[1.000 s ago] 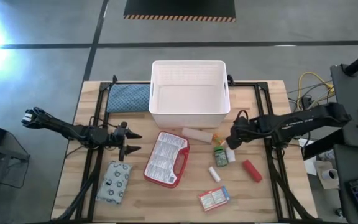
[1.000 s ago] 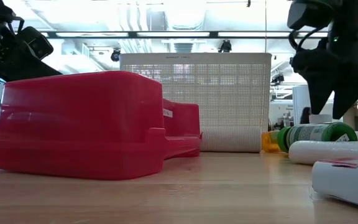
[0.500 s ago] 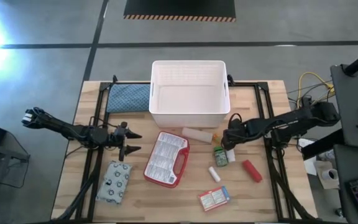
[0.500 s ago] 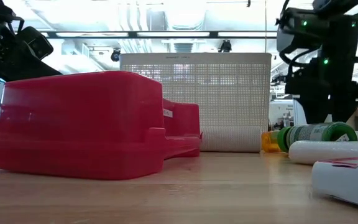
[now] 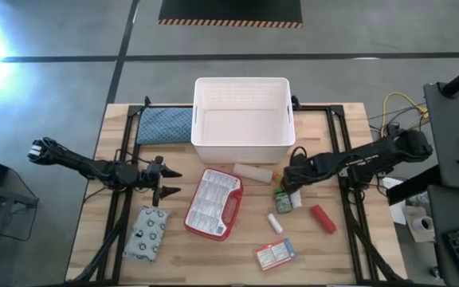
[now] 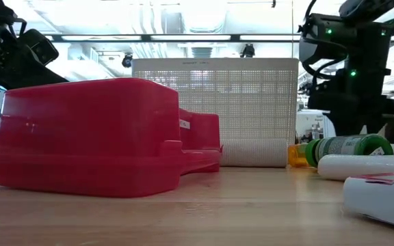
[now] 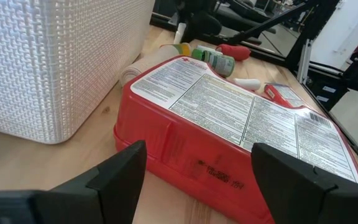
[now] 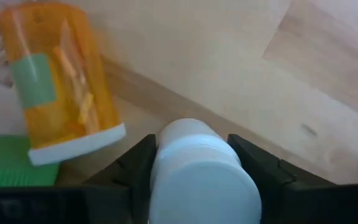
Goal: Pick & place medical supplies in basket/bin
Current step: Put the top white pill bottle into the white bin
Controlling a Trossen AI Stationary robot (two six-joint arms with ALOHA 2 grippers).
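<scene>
My right gripper (image 5: 292,190) is down at the table, right of the green bottle (image 5: 283,199), shut on a small white tube (image 8: 197,171). An orange pill bottle (image 8: 61,81) lies just beyond it. The white basket (image 5: 243,119) stands at the far middle. The red-edged case (image 5: 213,203) lies flat at the centre, with the patterned pouch (image 5: 146,233) to its left. A red cylinder (image 5: 322,218), a second white tube (image 5: 275,222) and a small box (image 5: 274,253) lie near the right front. My left gripper (image 5: 166,182) waits open, left of the case. My right gripper pinches the white tube between its two fingers, one finger (image 8: 135,171) on each long side (image 8: 166,168). The fingers come down from above, slanting from the table's right, and lie along the tube. The tube stands upright on the table.
A beige roll (image 5: 252,172) lies in front of the basket's near wall. A blue quilted pad (image 5: 164,125) lies left of the basket. Bare wood shows along the near edge between the pouch and the small box.
My right gripper has come down and a little toward the table's left, onto the white tube beside the green bottle. The other supplies have kept their places.
</scene>
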